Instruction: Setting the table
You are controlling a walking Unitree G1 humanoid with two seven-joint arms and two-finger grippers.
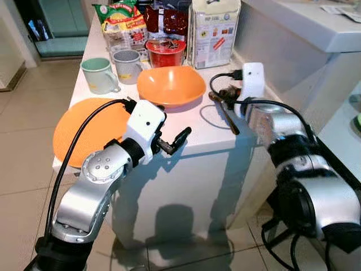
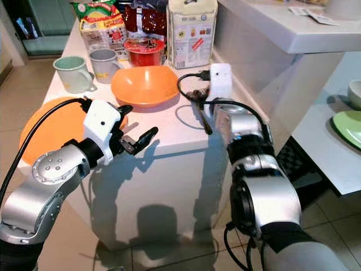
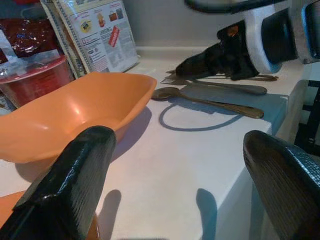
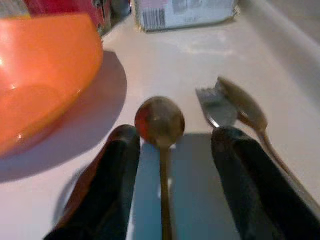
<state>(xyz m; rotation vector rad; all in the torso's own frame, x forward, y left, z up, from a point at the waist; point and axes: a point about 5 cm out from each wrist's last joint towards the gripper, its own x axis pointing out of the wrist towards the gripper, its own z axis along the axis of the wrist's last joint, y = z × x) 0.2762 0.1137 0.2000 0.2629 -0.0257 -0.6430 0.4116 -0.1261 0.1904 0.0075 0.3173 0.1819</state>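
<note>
Nearest to me, my left gripper point(image 1: 176, 141) hangs off the front edge of the white surface point(image 1: 194, 121), its two black fingers spread apart and holding nothing; it points across the surface toward the cutlery on the far right side. Beyond it, my right gripper point(image 4: 172, 200) is down low over the right part of the surface, released, with its fingers parted and the handle of the long brass-coloured metal spoon point(image 4: 160, 125) running straight up the gap between them. The spoon's long axis lies in line with the fingers, bowl end pointing away from the wrist, so I judge that a plain closing of the fingers would catch the handle; the right arm is clearly the nearer one for this pick. Just beside the spoon, outside one finger, lie a metal fork point(image 4: 215, 102) and a second dull metal spoon point(image 4: 242, 107), touching each other. Farther along sits the shallow orange plastic bowl point(image 1: 171, 84), and off to its left the flat orange plate point(image 1: 76, 132), the likely place setting.
</note>
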